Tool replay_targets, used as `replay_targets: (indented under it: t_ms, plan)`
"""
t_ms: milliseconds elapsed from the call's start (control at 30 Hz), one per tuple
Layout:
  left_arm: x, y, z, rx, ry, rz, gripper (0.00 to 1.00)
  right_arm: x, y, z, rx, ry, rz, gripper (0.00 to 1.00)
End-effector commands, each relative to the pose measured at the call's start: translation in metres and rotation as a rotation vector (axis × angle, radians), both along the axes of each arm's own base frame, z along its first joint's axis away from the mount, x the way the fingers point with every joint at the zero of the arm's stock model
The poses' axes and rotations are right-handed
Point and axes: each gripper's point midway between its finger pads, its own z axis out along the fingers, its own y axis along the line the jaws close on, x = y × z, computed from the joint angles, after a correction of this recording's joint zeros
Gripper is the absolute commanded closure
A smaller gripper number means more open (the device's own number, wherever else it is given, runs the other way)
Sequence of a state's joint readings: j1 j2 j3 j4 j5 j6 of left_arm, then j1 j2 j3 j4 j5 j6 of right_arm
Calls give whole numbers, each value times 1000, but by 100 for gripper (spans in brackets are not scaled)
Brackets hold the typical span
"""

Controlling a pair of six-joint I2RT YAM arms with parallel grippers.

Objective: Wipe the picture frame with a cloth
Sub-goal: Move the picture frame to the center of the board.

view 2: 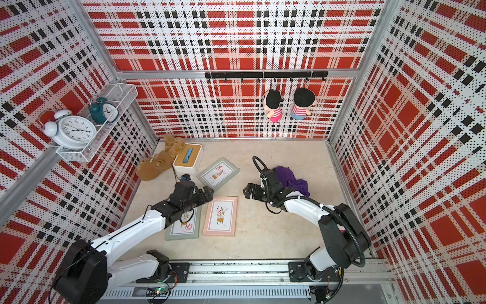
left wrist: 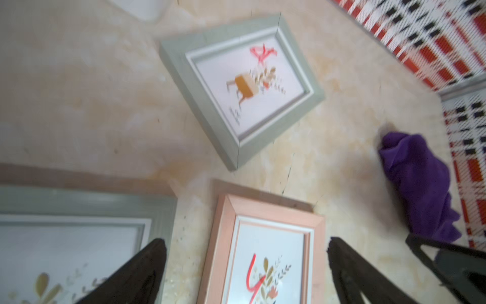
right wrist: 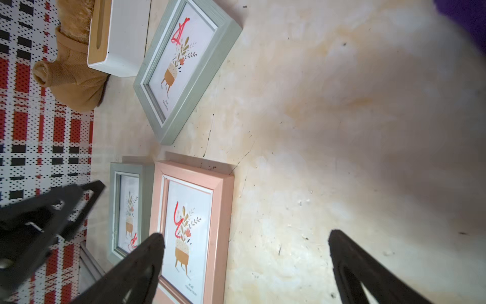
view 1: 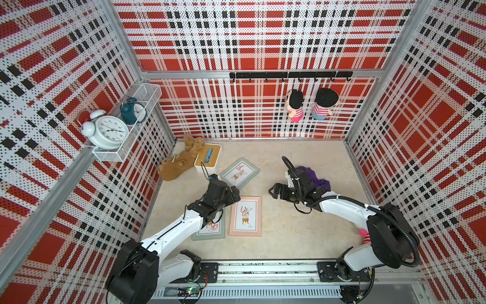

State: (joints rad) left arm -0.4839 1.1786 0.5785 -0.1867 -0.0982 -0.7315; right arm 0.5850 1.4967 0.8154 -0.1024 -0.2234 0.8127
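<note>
Lying flat on the marbled beige tabletop [view 1: 289,231] are three rectangular picture frames: a near green frame [view 1: 210,233] half under the left arm, a skewed green frame [view 1: 239,172] farther back, and a pink frame [view 1: 246,215]. The left claw [view 1: 234,194] hovers spread wide and empty over the pink frame's far edge. The right claw [view 1: 273,190], equally splayed and empty, hangs above bare tabletop. One crumpled, soft purple cloth [view 1: 322,183] sits behind its wrist, near the right wall.
</note>
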Motion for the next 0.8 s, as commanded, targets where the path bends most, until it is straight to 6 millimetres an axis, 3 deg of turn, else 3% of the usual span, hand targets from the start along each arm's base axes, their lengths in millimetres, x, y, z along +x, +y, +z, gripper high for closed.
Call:
replay_targets:
  t_ms: [0, 167, 400, 633, 767]
  plan:
    - [-16, -3, -27, -8, 84, 27, 8, 1, 21, 9, 90, -5, 8, 0]
    - [-27, -11, -50, -39, 139, -3, 26, -2, 33, -14, -34, 56, 30, 2]
    - [-34, -5, -68, -29, 171, 21, 54, -11, 62, -33, -53, 106, 63, 32]
    - [-32, -15, -69, -68, 172, -1, 74, -21, 77, -56, -60, 176, 96, 39]
    - [-32, -25, -71, -95, 183, -25, 76, -20, 81, -59, -60, 177, 107, 46]
